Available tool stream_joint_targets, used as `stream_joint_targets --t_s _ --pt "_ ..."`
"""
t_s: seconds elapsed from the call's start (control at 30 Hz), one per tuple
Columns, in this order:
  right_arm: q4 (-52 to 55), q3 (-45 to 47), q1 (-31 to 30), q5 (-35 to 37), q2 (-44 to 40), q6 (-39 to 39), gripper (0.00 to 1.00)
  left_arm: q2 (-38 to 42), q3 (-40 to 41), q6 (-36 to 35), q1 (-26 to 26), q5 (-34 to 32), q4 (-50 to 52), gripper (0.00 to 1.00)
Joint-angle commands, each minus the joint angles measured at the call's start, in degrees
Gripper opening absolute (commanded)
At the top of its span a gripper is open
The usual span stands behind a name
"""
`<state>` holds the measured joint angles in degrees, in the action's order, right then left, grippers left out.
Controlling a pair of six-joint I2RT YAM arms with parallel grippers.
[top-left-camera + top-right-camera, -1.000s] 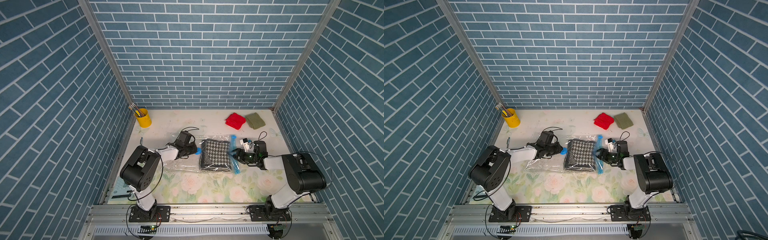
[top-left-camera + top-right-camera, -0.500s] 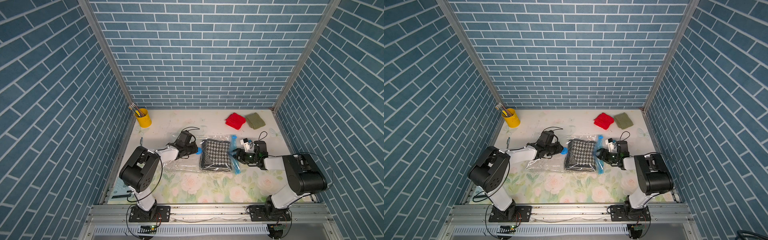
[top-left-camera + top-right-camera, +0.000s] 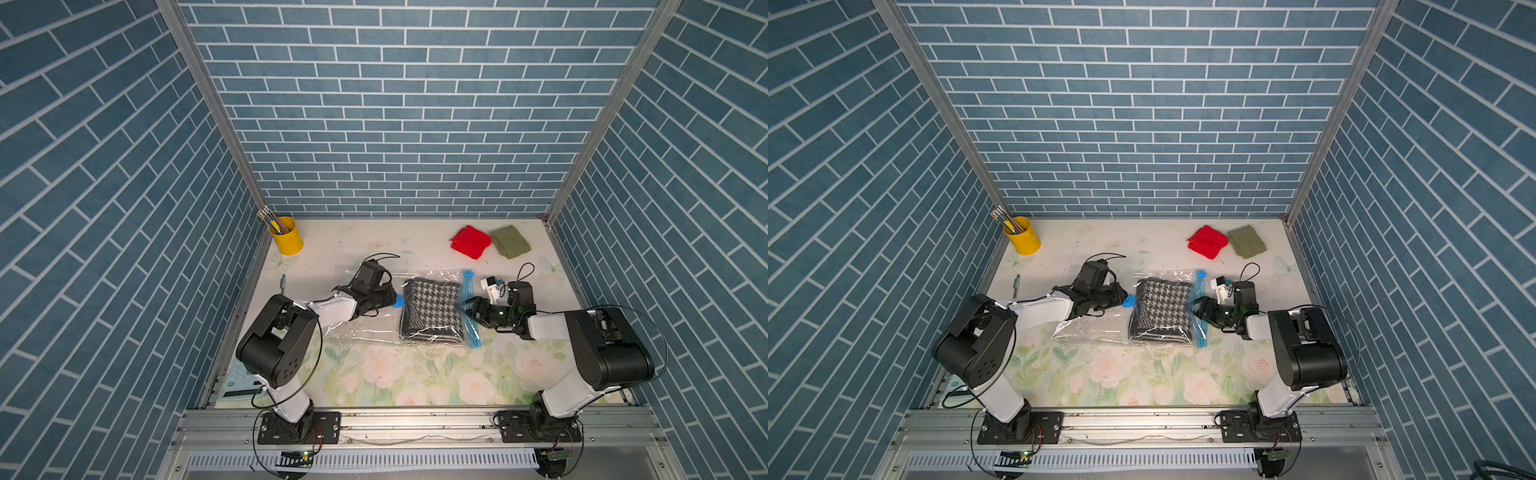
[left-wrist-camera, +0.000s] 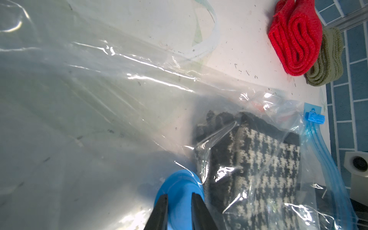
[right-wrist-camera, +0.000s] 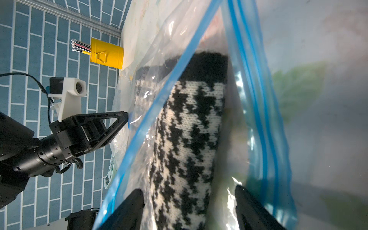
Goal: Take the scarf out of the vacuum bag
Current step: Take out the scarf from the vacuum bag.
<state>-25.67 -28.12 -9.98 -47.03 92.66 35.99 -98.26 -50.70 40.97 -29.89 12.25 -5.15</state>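
At the far left corner of the floral table [image 3: 415, 374] stands a yellow cup [image 3: 286, 235] with pencils in it. A pen [image 3: 283, 283] lies nearer along the left edge, and a calculator [image 3: 239, 384] sits at the near left, partly hidden by the left arm. The left gripper [image 3: 390, 300] reaches in low from the left. In the left wrist view its two fingers [image 4: 159, 213] are clamped on either side of the round blue valve cap [image 4: 179, 191] of the vacuum bag [image 3: 357, 328]. The bag lies across the middle of the table, its clear left part flat and wrinkled. The scarf [image 3: 432, 309] — folded, black-and-white houndstooth with a herringbone patch toward its near end — is inside the bag, filling its right part, just beside the valve cap. Along the bag's right edge runs the light-blue zip strip [image 3: 471, 328], with a small blue slider clip [image 3: 468, 274] at its far end. The right wrist view shows the strip's two sides parted, with the scarf's end showing between them. The right gripper [image 3: 467, 311] comes in from the right at that mouth, jaws spread wide — one finger on each side of the scarf's end, not closed on it. At the far right, well apart from the bag, a red knit [image 3: 471, 242] and an olive-green knit [image 3: 510, 241] lie touching, side by side
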Motion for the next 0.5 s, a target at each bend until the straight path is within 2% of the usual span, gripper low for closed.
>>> stream_joint_targets --t_s 0.0,0.47 --pt "1.3 0.3 -0.2 1.1 -0.7 -1.0 0.76 0.9 -0.3 -0.2 -0.6 0.4 -1.2 0.25" --pt "0.7 0.2 -0.3 1.0 -0.3 -0.8 0.76 1.2 -0.4 -0.3 -0.8 0.1 -1.1 0.26"
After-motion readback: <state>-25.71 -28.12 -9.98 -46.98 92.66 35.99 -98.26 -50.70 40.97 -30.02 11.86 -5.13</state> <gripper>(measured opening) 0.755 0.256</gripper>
